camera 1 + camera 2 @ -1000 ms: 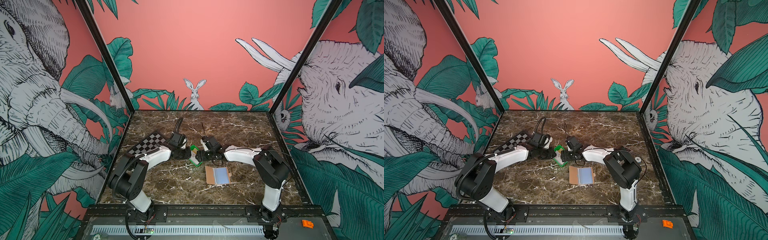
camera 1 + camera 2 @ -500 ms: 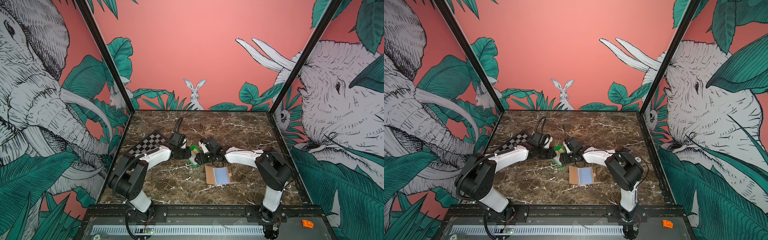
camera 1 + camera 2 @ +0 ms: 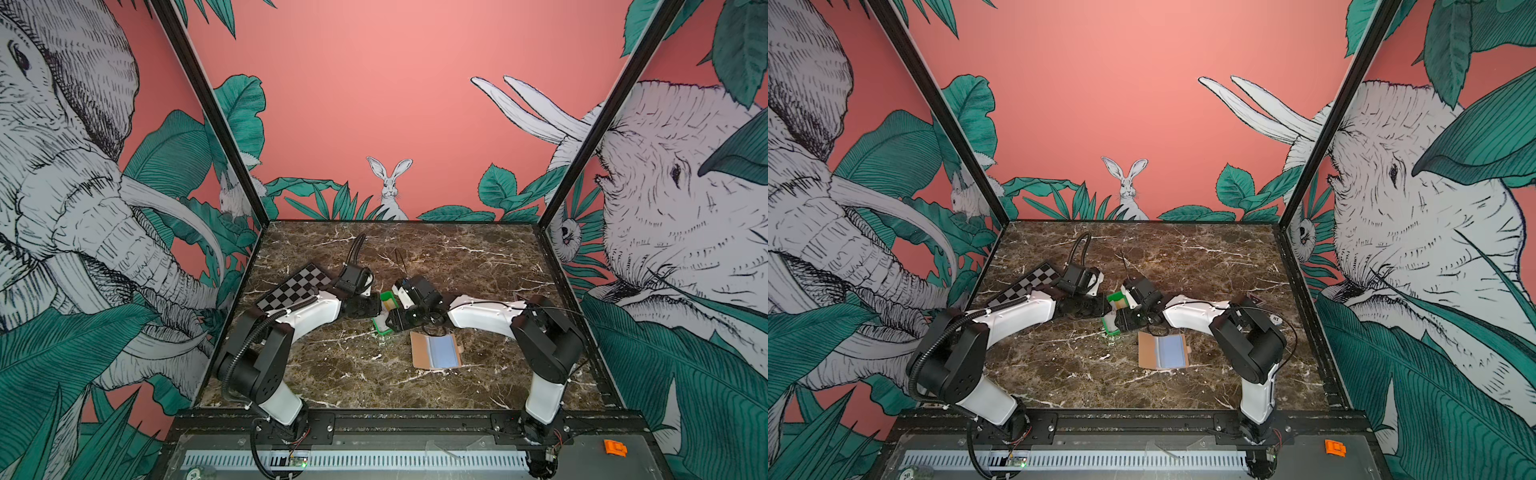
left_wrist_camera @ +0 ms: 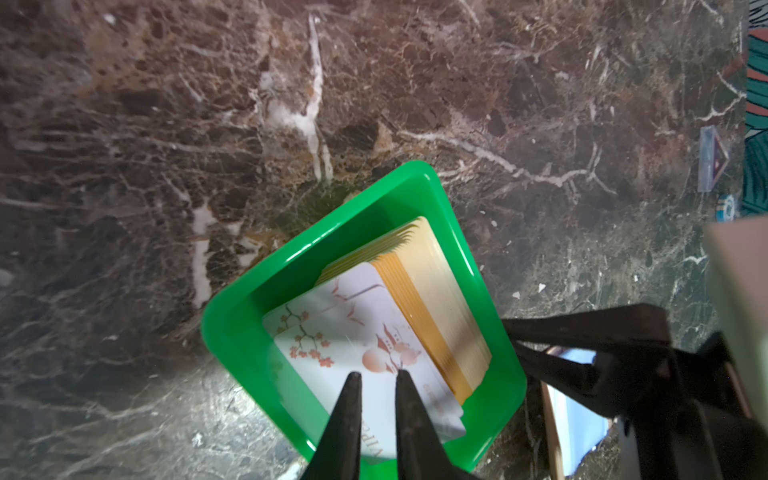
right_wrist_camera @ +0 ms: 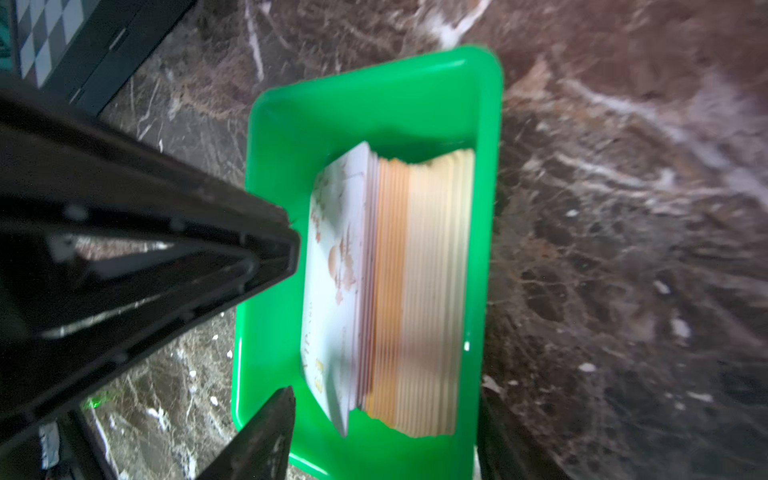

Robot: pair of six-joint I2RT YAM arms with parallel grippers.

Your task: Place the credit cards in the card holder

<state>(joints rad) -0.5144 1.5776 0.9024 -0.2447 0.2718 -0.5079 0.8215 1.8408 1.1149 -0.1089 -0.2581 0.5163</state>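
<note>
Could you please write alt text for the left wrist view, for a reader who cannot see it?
A green plastic tray on a brown marble table holds a stack of credit cards, the front one white with a floral print. The left gripper points its narrow-set tips at that card; the right gripper's dark fingers are beside the tray.

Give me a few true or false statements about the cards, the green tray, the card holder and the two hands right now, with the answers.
1. The credit cards sit stacked in the green tray. True.
2. The card holder lies closed and snapped. False: it lies open, blue sleeves showing.
3. The left hand has its fingers spread wide. False: only a narrow gap between them, at the top card.
4. The checkered board lies on the left arm's side. True.
5. A card is already in the card holder. False: the sleeves look empty.
</note>
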